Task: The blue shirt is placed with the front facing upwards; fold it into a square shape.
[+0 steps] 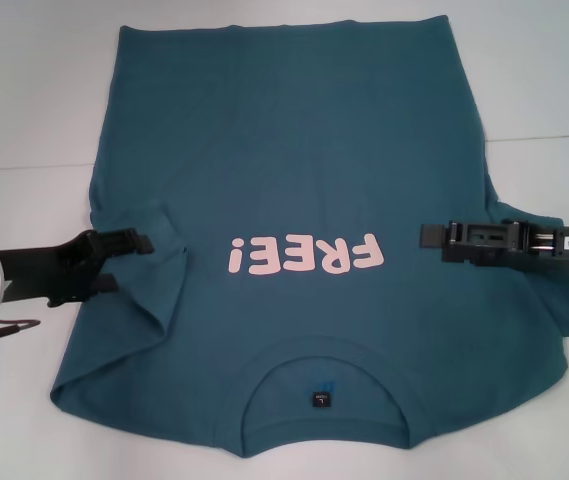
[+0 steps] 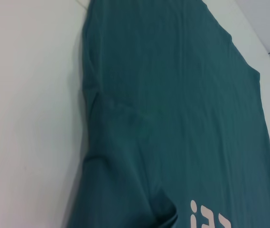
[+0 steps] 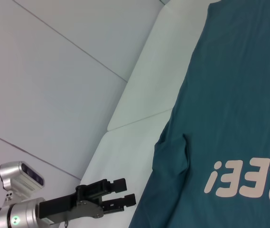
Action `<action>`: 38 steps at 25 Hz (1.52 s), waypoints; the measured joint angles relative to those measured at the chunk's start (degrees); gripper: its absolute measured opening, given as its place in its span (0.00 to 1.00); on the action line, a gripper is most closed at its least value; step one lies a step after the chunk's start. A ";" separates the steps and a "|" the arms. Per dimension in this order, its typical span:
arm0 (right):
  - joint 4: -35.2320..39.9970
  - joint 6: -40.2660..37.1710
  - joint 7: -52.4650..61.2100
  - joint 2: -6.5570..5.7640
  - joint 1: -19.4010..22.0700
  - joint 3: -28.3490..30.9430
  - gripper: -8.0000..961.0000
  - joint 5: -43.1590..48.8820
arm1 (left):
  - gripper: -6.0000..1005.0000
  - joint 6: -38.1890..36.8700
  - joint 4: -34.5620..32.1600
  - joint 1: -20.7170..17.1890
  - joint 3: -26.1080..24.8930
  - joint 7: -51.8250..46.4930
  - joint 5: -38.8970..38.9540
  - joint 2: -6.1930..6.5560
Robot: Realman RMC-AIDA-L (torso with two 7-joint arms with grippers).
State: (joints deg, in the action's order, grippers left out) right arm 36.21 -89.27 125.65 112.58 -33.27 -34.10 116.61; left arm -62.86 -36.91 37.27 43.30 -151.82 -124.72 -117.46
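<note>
Head view: from high, looking down and forward over the whole blue shirt (image 1: 294, 200) on the white table (image 1: 24, 90).
Left wrist view: close and low, along the shirt's side edge.
Right wrist view: farther off, looking across toward the left gripper (image 3: 125, 192).
Shared: the pink lettering (image 1: 304, 254) appears in all three.

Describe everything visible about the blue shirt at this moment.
The blue shirt is dark teal, cotton-looking, lying flat, front up on the white table, collar nearest the robot, with a small black neck label and pink FREE! lettering. Only the left sleeve is folded inward. The open left gripper and right gripper hover over its sides.
</note>
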 joint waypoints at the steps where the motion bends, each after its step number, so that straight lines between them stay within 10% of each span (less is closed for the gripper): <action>1: 0.00 0.01 0.01 0.00 0.02 0.00 0.95 0.01 | 0.84 0.25 0.11 -0.05 0.09 0.09 0.00 -0.05; 23: 0.00 0.05 -0.06 0.00 0.04 0.00 0.95 0.02 | 0.84 5.50 4.08 1.27 3.39 3.61 0.03 -0.90; 31: 0.00 0.05 -0.14 0.00 0.06 0.00 0.95 -0.23 | 0.84 -17.05 1.64 0.89 -5.11 16.56 12.66 -0.61; 38: 0.00 0.28 -1.11 0.00 0.38 0.09 0.95 -0.27 | 0.84 -17.94 -1.61 -3.28 -6.99 19.72 10.95 -0.40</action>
State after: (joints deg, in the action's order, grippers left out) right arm 36.21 -88.99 124.54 112.59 -32.89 -34.01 116.35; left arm -80.81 -38.52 33.99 36.31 -132.10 -113.77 -117.86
